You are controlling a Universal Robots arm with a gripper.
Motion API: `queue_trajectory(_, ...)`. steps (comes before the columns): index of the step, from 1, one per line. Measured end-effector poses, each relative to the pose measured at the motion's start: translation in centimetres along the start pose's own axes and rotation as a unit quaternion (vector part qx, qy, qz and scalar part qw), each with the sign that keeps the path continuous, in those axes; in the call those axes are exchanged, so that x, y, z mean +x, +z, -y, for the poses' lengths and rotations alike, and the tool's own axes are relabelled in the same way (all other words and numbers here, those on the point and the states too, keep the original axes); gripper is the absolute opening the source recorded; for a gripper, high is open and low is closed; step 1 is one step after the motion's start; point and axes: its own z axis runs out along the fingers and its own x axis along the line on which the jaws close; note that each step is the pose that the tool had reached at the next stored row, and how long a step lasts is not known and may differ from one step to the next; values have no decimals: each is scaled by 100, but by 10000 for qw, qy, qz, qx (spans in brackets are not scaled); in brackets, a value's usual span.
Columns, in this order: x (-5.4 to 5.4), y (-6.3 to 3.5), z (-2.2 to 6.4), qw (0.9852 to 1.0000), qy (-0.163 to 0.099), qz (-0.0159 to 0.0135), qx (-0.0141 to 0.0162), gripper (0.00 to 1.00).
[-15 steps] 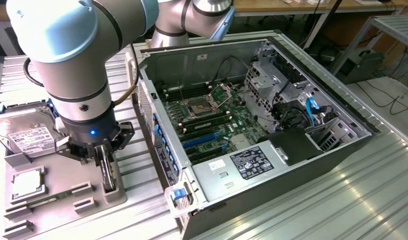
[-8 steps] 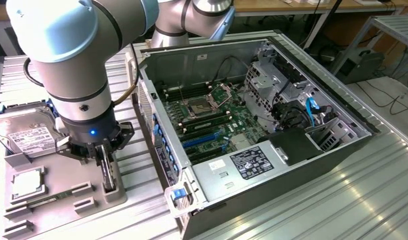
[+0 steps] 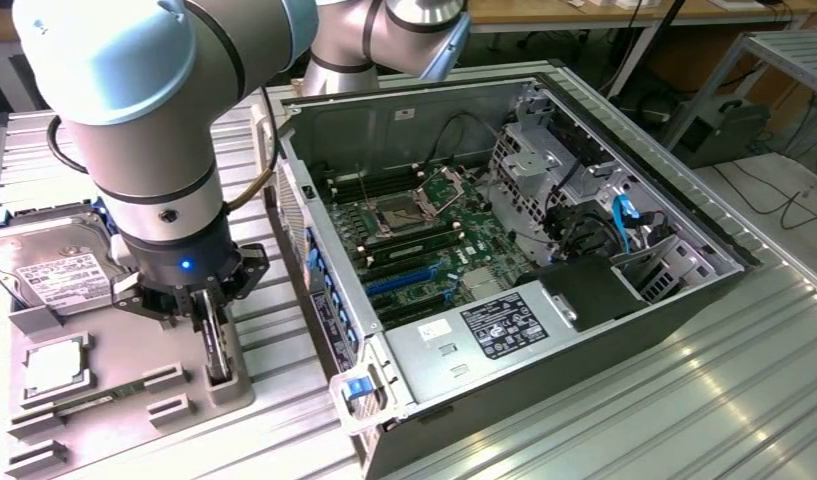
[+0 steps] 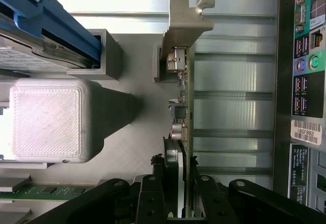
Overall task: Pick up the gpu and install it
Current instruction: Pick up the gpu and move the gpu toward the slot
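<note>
One gpu stands on edge in your grey fixture tray, beside the open computer case. Your gripper is clamped across its upper edge, with your arm pointing straight down.

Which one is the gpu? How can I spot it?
Left of the big open computer case in the exterior view sits a grey tray. The gpu card stands on edge there, in the robot's gripper. It is thin and dark with a silver bracket, unlike the boxy, white-labelled hard drive.
</note>
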Motion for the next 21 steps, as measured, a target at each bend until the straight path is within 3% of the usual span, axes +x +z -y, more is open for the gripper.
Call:
queue_trajectory(4, 1, -120, -5, 10000, 0, 0, 0, 28)
queue_trajectory(21, 11, -905, -40, 10000, 0, 0, 0, 28)
